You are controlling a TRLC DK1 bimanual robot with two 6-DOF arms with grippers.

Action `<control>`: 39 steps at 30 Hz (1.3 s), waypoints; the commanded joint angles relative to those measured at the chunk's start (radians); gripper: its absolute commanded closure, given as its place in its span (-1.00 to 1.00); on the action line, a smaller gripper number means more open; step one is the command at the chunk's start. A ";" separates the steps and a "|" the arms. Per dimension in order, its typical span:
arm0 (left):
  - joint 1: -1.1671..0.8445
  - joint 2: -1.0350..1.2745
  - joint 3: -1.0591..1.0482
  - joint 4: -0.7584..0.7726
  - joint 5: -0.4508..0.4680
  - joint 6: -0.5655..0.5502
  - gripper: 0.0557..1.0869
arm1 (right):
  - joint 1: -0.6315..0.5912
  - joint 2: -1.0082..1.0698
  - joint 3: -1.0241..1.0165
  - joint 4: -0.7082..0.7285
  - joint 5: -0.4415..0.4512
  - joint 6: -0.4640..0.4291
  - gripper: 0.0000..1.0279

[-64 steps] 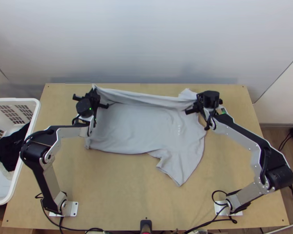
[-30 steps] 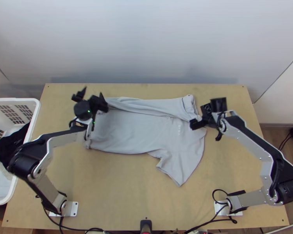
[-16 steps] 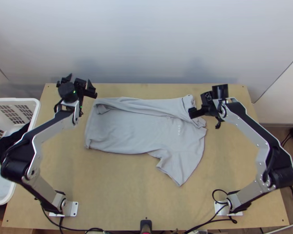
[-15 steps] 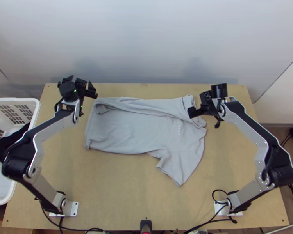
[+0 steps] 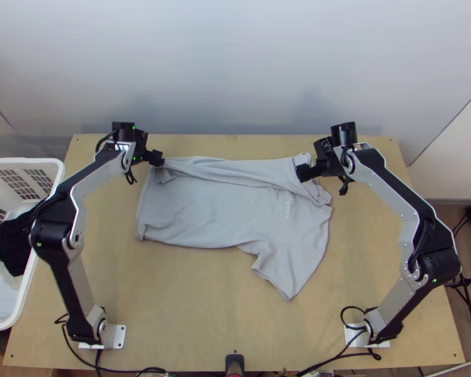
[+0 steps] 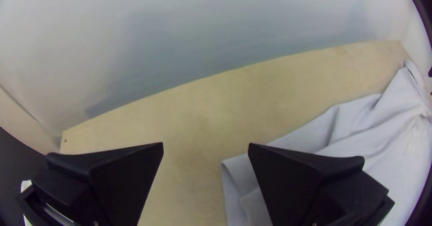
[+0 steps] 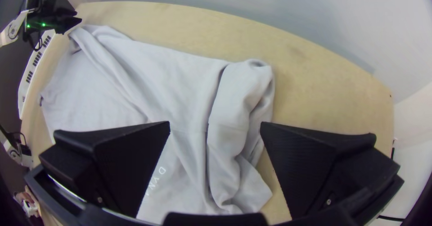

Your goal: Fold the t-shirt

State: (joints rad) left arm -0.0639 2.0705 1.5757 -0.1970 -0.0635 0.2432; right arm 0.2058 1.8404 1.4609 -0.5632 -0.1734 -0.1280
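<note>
Counting twelve o'clock at the far edge of the wooden table [image 5: 191, 314], finding the grey t-shirt [image 5: 216, 207] lying across the middle, partly folded, with the long axis running roughly from nine toward three; pointing the near sleeve [image 5: 282, 273] toward five, spreading the body mostly flat, and doubling the far side [image 5: 235, 171] loosely inward along its length. By that far side, poising the right gripper [image 7: 215, 122] wide open and empty beside the bunched far sleeve [image 7: 243, 100], with most of the cloth lying between six and nine o'clock from there; poising the left gripper [image 6: 206, 143] open and empty too, right by the far hem corner [image 6: 234, 165], with the cloth lying between three and six. Giving the left gripper the shorter reach to the hem, the right gripper the shorter reach to the bunched sleeve. Probably needing a pinch at both ends of the loose strip next, then a draw toward six, and risking a skewed fold if catching one layer only. Turning to textures, from the near side again: meeting soft, matt knit flaring into a blunt sleeve, running almost smooth over the body, rolling into long ridges and a crumpled tube farther up, and ending against a plain, pale wall [image 5: 235, 75].
</note>
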 commanded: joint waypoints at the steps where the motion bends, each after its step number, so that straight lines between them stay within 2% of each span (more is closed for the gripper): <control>1: 0.024 0.122 0.234 -0.263 0.065 -0.104 -0.78 | -0.011 0.028 0.038 -0.021 -0.001 -0.004 -0.81; 4: 0.027 0.168 0.330 -0.369 0.076 -0.148 -0.78 | -0.013 0.048 0.055 -0.023 -0.001 0.007 -0.81; 11: 0.015 0.191 0.418 -0.555 0.208 -0.202 -0.78 | -0.006 0.108 0.131 -0.061 -0.006 0.030 -0.81; 18: 0.001 0.218 0.431 -0.616 0.211 -0.206 -0.78 | -0.009 0.187 0.196 -0.064 -0.006 0.044 -0.81; 32: -0.031 0.232 0.435 -0.602 0.206 -0.226 -0.77 | -0.042 0.330 0.319 -0.064 0.029 0.048 -0.79; 33: -0.031 0.234 0.435 -0.602 0.206 -0.228 -0.71 | -0.037 0.333 0.320 -0.064 0.031 0.048 -0.69; 34: -0.033 0.234 0.435 -0.605 0.209 -0.222 -0.44 | -0.029 0.335 0.320 -0.064 0.031 0.045 -0.56; 35: -0.034 0.234 0.435 -0.605 0.225 -0.220 0.01 | -0.022 0.330 0.315 -0.066 0.031 0.033 -0.31; 36: -0.033 0.232 0.435 -0.605 0.246 -0.217 0.67 | -0.009 0.322 0.308 -0.064 0.040 0.016 0.09; 37: -0.030 0.229 0.431 -0.616 0.314 -0.208 0.90 | 0.003 0.313 0.303 -0.056 0.060 -0.004 0.64; 38: -0.024 0.215 0.415 -0.618 0.357 -0.208 0.92 | 0.010 0.310 0.305 -0.047 0.068 -0.012 0.96; 39: -0.020 0.201 0.403 -0.614 0.380 -0.211 0.92 | 0.014 0.304 0.303 -0.043 0.072 -0.010 0.94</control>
State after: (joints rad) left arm -0.0917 2.3013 2.0075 -0.8040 0.1852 0.0227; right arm 0.1841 2.1464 1.7565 -0.6266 -0.1410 -0.0998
